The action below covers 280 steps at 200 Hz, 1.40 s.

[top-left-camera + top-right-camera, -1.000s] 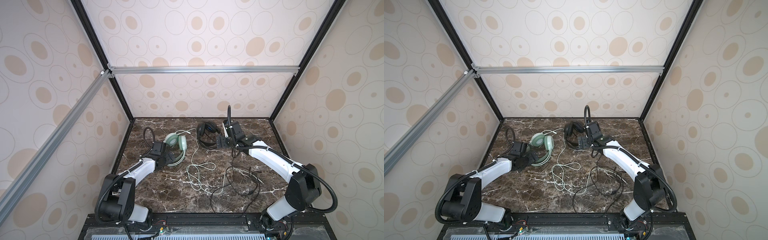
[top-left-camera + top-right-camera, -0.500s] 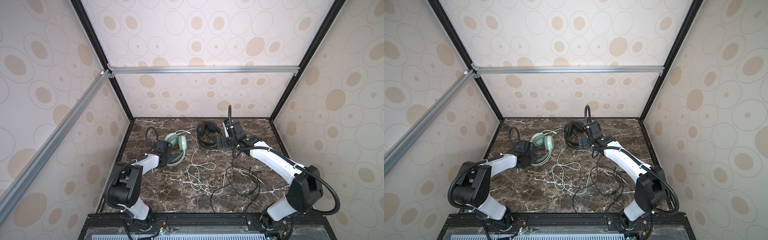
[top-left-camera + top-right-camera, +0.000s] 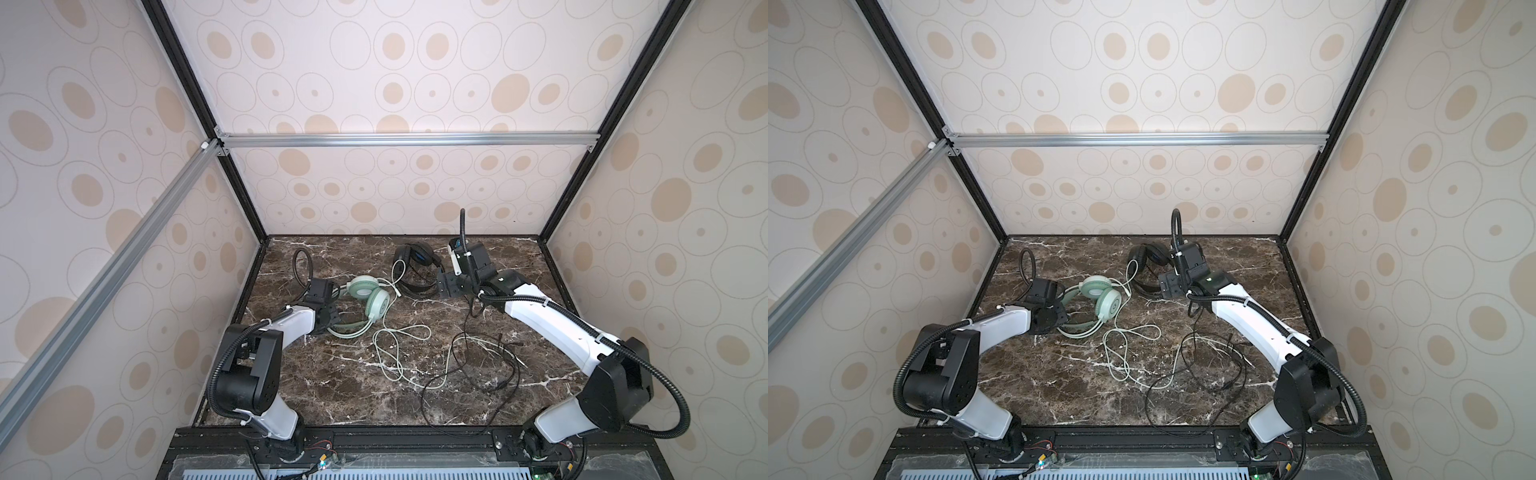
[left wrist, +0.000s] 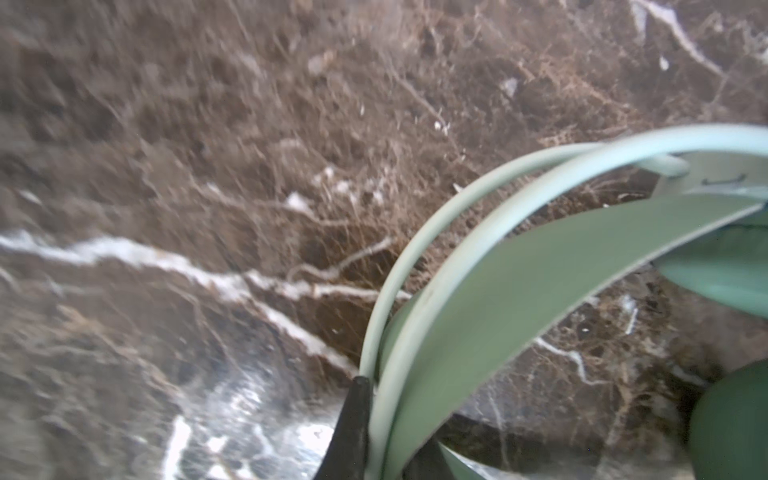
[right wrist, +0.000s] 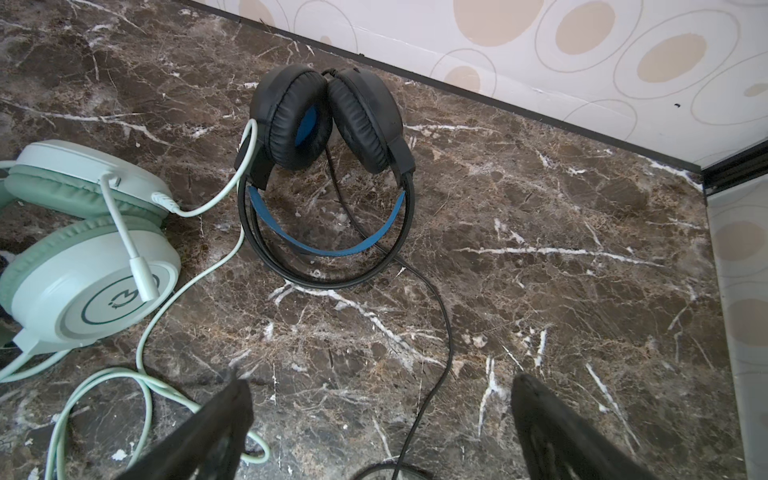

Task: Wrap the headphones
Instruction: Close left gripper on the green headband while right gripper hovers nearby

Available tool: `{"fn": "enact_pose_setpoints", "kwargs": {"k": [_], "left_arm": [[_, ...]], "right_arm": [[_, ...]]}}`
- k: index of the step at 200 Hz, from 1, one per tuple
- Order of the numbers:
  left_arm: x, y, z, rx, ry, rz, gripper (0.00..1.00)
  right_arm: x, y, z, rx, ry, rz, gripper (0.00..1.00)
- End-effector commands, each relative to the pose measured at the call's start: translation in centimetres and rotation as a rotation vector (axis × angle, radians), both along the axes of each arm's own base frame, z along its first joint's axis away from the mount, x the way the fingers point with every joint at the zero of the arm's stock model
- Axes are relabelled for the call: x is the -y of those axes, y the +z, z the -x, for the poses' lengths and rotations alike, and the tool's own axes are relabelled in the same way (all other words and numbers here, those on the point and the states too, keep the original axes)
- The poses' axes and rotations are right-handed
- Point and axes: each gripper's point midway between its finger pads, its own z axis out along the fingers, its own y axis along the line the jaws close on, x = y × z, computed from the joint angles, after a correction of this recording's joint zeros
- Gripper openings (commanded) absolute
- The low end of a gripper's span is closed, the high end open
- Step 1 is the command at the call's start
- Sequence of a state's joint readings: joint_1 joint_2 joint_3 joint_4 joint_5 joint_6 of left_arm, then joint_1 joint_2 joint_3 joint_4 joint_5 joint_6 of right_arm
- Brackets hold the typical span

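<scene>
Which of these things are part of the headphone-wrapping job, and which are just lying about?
Job: mint-green headset, pale cable, black headset, black cable.
Just surroundings: marble table, patterned walls, metal frame bar.

Loose cable loops (image 3: 466, 332) clutter mid-table; black headset (image 3: 415, 266) near back wall (image 3: 395, 199); right-rear tabletop (image 3: 519, 257) bare.

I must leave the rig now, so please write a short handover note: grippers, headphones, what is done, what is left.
Grippers: left gripper shut on the headband of the mint-green headphones; right gripper open, near the black headphones, holding nothing.
Things: both headsets lie on the table; whitish-green cable and black cable lie loose.
Done: only this grasp.
Left: wrap both cables.
</scene>
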State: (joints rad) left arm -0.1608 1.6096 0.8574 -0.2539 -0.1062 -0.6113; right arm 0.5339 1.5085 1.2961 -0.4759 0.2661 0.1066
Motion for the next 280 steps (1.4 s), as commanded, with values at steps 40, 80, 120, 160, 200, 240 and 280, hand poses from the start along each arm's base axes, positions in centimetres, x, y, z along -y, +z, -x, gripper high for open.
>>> {"fn": "enact_pose_setpoints", "kwargs": {"k": [40,80,120,160,200,240,280], "left_arm": [[-1.2,0.1,-3.7,-0.057,-0.308,-0.103,0.12],[-1.5,-0.6,-5.3,-0.108,-0.349,-0.136,0.31],[-1.0,-0.3,-5.2,-0.108,-0.222,0.004,0.67],[-1.1,0.7,-3.4,-0.046,-0.036,0.086,0.89],[-1.8,-0.9,-1.8,-0.058,0.076,0.091,0.89],[-2.5,-1.7,-2.8,-0.066,0.103,0.058,0.71],[-2.3,-3.2,-3.1,-0.078,0.095,0.058,0.42]], "right_arm": [[-1.0,2.3,-0.8,0.045,0.049,0.002,0.99],[-0.9,2.5,-0.8,0.049,0.052,0.012,0.99],[-1.1,3.6,-1.3,0.069,0.060,0.022,0.99],[-1.7,4.3,-2.1,0.082,0.070,0.013,0.99],[-2.6,3.8,-2.8,0.072,0.084,-0.005,0.99],[-3.0,3.6,-3.1,0.071,0.098,-0.011,0.99],[-2.9,3.5,-2.6,0.082,0.114,-0.011,1.00]]}}
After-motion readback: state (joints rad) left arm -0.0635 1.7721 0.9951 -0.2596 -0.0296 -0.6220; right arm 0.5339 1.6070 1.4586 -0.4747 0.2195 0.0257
